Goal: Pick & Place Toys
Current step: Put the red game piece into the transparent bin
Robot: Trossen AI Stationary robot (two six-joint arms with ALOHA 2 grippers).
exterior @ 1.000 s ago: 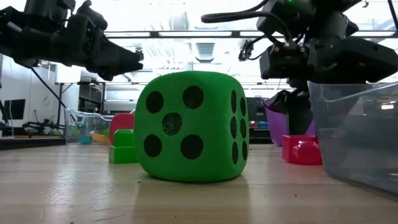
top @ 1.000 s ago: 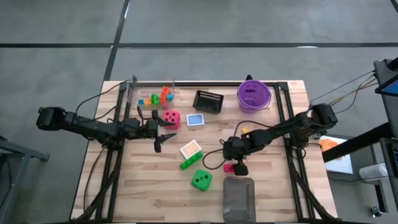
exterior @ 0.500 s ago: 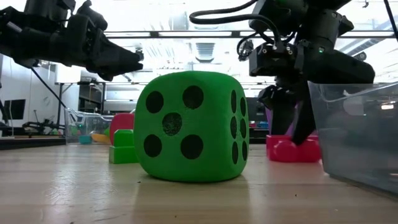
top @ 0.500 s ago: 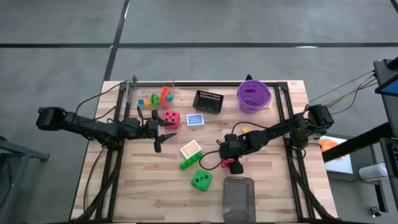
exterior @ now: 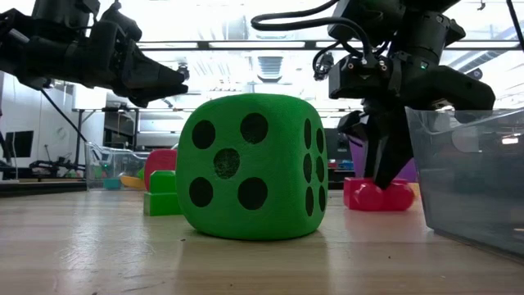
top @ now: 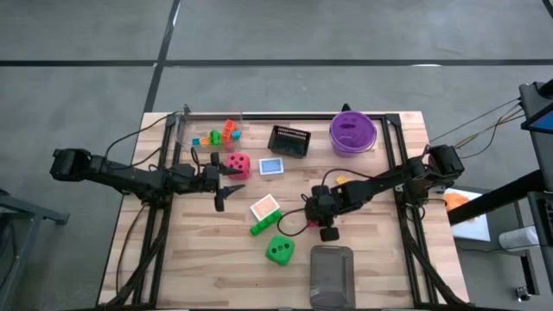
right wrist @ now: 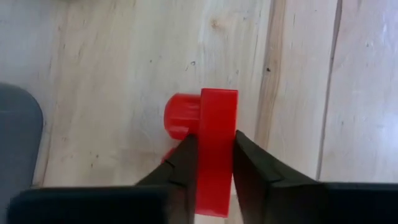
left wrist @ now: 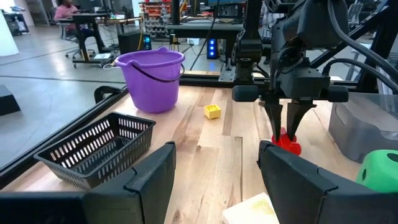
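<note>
Currently logged, operator: your right gripper (right wrist: 210,171) was clenched on 1 red brick (right wrist: 214,134), on the table at about 5 o'clock from centre, near the clear bin (top: 331,275). Your left gripper (top: 226,184) hung parted and empty at 9 o'clock. Risk: the narrow pinch could let the brick twist out on lifting. The right wrist view showed both fingers on the brick; your high view hid it.

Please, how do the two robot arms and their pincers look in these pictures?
Both arms are dark, almost black, built of slim jointed segments with black cables looping along them. The left pincer has two broad, angular dark fingers. The right pincer has narrower fingers that taper to points under a boxy dark wrist block. No markings can be read on either arm.
</note>
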